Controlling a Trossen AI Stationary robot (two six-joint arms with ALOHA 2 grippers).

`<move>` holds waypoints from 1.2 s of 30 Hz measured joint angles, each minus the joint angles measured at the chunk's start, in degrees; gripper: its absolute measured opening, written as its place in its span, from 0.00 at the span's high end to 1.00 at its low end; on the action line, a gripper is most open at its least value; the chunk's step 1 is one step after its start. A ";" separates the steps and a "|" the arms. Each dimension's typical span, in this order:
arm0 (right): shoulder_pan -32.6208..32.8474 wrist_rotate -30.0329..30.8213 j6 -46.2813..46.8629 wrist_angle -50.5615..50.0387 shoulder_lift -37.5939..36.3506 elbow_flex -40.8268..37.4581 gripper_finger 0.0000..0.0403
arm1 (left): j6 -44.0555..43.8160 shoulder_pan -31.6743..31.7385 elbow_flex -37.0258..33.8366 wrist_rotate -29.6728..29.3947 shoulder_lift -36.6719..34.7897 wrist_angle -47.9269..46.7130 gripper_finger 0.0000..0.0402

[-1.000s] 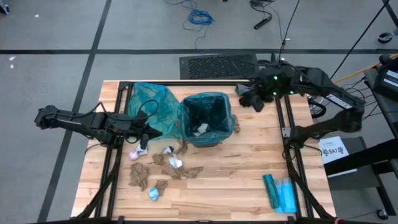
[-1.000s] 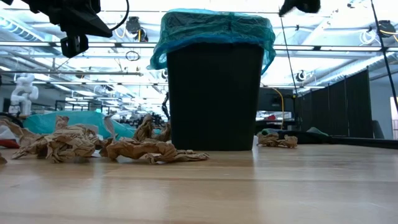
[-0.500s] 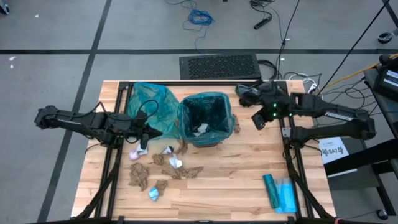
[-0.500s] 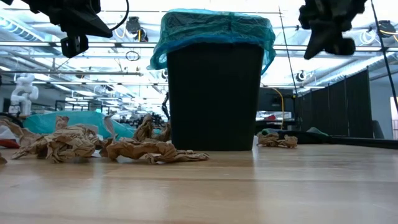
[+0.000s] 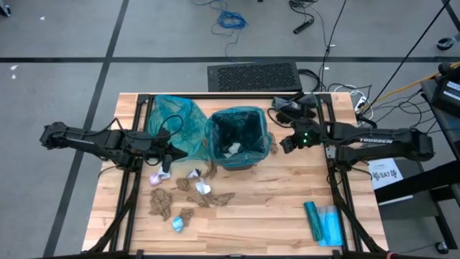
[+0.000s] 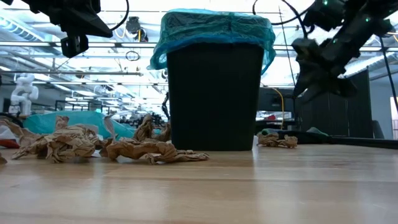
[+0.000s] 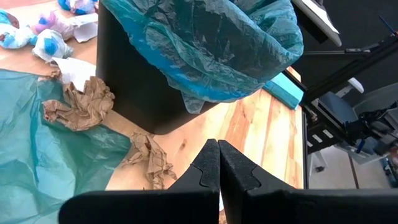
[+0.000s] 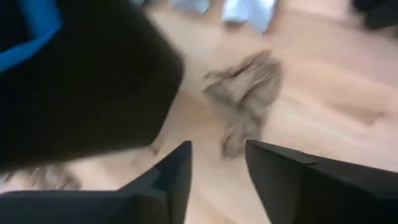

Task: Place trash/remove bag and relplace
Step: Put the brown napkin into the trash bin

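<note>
Brown wad point(image 8: 245, 93) – long axis toward right gripper point(image 8: 217, 165), jaws spread, empty.

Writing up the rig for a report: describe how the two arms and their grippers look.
Both arms are dark, jointed and slim, with black cables along them. The right arm carries white lettering and a green light near its wrist. The left gripper has two matte black, wedge-shaped fingers; the right gripper has matching dark fingers.
</note>
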 joint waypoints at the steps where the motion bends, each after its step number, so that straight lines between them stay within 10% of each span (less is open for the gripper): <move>1: 0.00 2.32 0.69 0.77 0.21 -0.50 0.58 | -0.01 0.00 0.01 0.00 0.00 0.02 1.00; 10: 0.60 8.01 -13.69 10.51 6.32 -1.42 0.41 | -0.03 0.00 0.00 0.00 0.00 0.07 1.00; 36: 2.95 1.25 -20.97 22.71 32.88 -1.13 0.55 | -1.63 0.02 0.01 0.07 0.01 0.09 1.00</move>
